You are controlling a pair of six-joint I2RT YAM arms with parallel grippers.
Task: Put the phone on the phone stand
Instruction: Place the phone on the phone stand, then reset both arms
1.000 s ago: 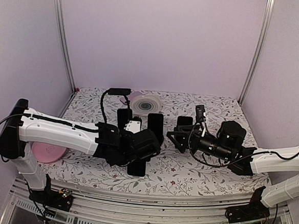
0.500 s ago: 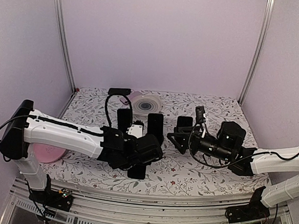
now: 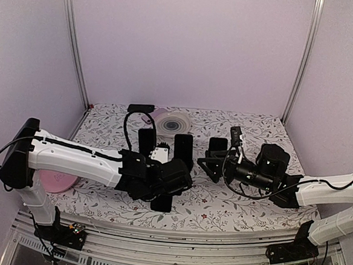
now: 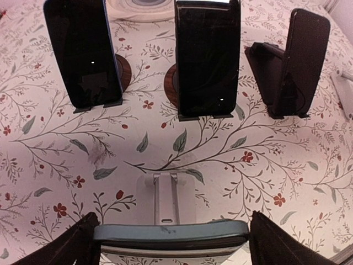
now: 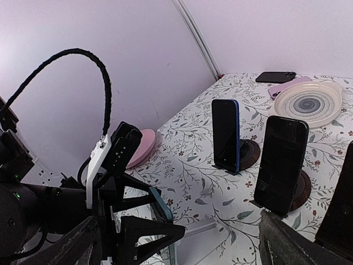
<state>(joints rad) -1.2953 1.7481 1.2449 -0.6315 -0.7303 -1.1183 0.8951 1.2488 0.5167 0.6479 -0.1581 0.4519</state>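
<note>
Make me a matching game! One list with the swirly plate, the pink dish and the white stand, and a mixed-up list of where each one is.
Things:
1 swirly plate
2 pink dish
3 white stand

Places:
A near left corner of the table
B next to the phone between the left jaws
C far edge of the table

Pairs: 1-C, 2-A, 3-B.

White-shelled arms [image 3: 72,155] with black joints [image 3: 173,173] and cables [image 3: 125,121].

Walls [image 3: 188,48]: plain lilac, evenly lit.
Corner posts [image 3: 75,46]: bare aluminium, upper left and right.
Counter [image 3: 105,118]: white floral-print cover.
</note>
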